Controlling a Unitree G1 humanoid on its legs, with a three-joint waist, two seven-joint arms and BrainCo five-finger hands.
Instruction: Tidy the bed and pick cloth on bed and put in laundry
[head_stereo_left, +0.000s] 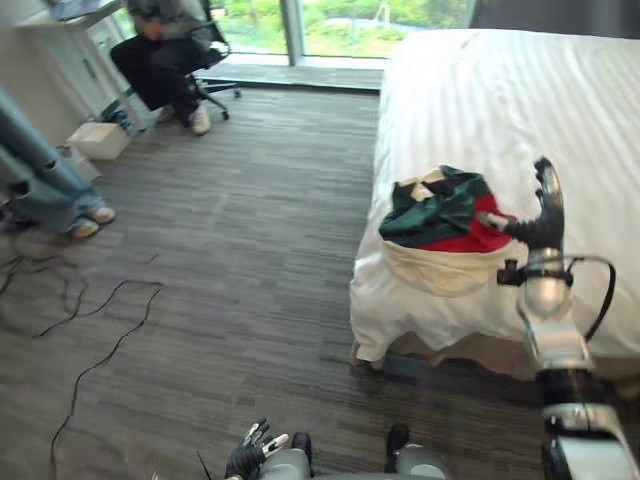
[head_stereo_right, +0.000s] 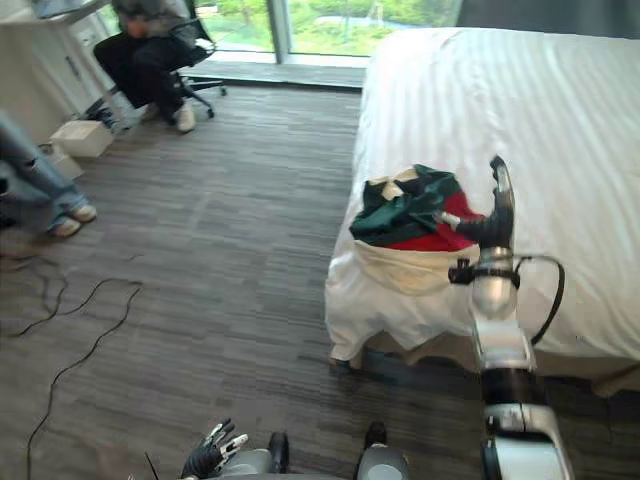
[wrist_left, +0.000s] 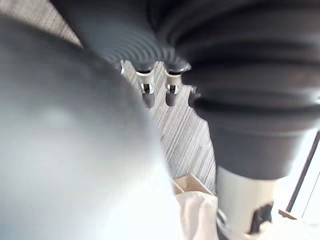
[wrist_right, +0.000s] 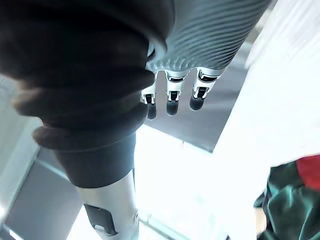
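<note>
Cloth pile (head_stereo_left: 440, 212), green, red and cream, lies crumpled by the bed (head_stereo_left: 500, 90) edge, centre-right of frame. It looks soft, light and floppy, so best bunched at the top folds. Right robot hand (head_stereo_left: 545, 215) is just beside it, fingers straight, holding nothing. Left robot hand (head_stereo_left: 250, 455) is at bottom centre, fingers relaxed apart.
</note>
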